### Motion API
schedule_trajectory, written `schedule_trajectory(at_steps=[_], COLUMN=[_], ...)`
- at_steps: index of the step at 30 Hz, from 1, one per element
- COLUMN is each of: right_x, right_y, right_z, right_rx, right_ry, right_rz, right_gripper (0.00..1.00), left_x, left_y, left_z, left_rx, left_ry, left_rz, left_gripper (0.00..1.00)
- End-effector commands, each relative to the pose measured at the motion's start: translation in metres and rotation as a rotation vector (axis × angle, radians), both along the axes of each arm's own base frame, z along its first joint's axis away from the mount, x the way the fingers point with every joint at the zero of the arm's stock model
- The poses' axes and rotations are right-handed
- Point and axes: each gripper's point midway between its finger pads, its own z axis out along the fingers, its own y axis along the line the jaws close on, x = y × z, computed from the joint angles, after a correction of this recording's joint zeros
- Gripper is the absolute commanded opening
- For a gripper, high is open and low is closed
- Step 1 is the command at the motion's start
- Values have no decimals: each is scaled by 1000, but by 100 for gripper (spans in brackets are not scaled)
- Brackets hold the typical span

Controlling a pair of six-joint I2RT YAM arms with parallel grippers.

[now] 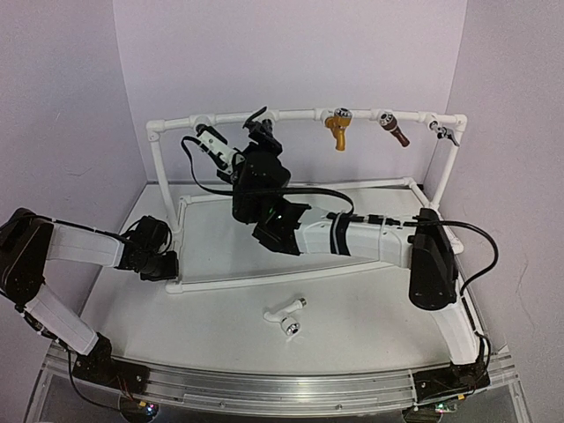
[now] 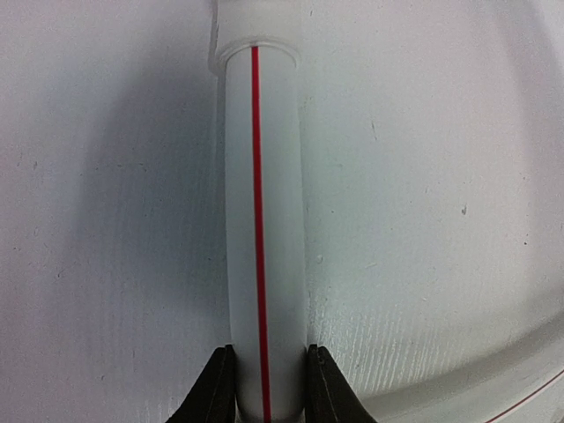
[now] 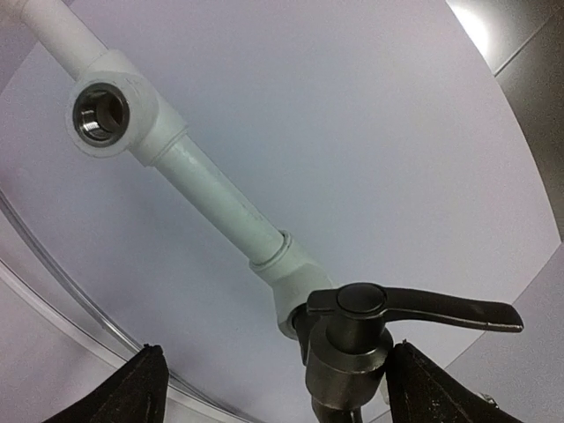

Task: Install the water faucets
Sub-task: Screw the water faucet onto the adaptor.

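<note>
Right claw (image 3: 278, 357): spread, astride black faucet (image 3: 352, 339) | left claw (image 2: 271, 352): clamping pipe (image 2: 264, 203)

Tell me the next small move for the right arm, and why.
Probably close the right gripper on the black faucet, to turn it further: its jaws stand open, clear of it on both sides, and it looks seated in its fitting. The white faucet lies loose on the table and one socket is empty. Whether the thread is fully tight I can't tell.
</note>
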Motion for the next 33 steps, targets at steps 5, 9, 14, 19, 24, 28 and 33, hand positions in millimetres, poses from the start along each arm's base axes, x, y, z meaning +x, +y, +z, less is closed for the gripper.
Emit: schedule_trajectory(at_steps=[5, 9, 14, 19, 24, 28, 33], right_x=[13, 20, 28, 32, 34, 31, 31], right_y=[-10, -17, -26, -33, -52, -67, -78], right_z=[35, 38, 36, 36, 41, 45, 46], right_rx=[25, 51, 108, 239, 475, 727, 1004], right_ry=[-110, -113, -102, -89, -65, -26, 67], right_rz=[-85, -93, -102, -89, -77, -17, 100], right_gripper=[80, 72, 54, 28, 0, 0, 0], left_x=[-16, -16, -15, -16, -16, -15, -15], left_y=[-62, -62, -63, -63, -62, -62, -62], left_z=[10, 9, 8, 8, 7, 8, 8], left_rx=[-203, -202, -200, -200, -199, -198, -198], left_ry=[29, 29, 32, 36, 37, 35, 34], left_rz=[-218, -220, -221, -222, -219, -218, -221], left_gripper=[0, 0, 0, 0, 0, 0, 0])
